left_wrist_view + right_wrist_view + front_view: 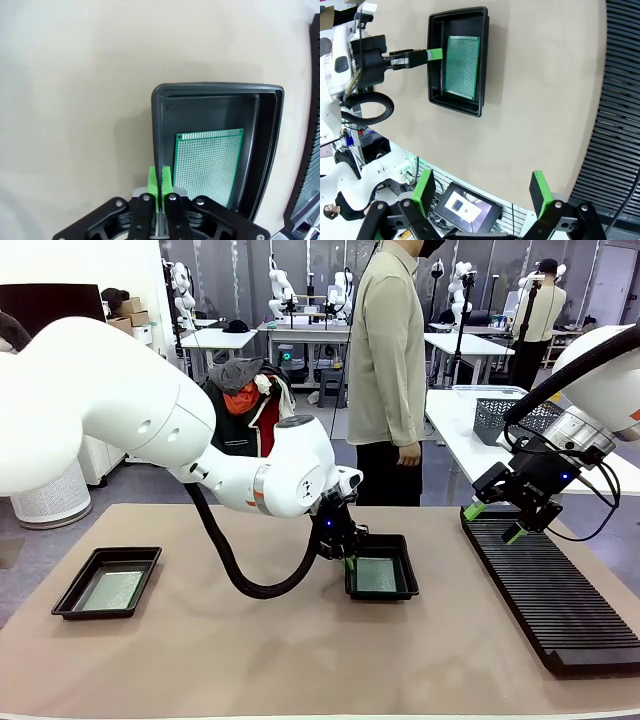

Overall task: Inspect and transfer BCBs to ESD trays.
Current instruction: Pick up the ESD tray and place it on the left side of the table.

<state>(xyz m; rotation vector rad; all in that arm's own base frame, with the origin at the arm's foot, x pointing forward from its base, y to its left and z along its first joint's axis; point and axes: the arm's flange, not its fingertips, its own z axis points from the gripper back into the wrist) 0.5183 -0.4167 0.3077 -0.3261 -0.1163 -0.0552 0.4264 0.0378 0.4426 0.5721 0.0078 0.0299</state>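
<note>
Front view, left to right: a black ESD tray (107, 582) holding a BCB (110, 590), the left gripper (349, 562) pinched shut on the rim of a second tray (382, 570) with another board (376, 575), and the right gripper (494, 521) spread wide over the slotted rack (555, 585)

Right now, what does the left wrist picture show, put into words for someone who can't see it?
A black pincer with green pads is pinched shut on the rim of a shallow black tray that rests on a beige table. Inside the tray lies a flat green circuit board dotted with tiny holes.
</note>
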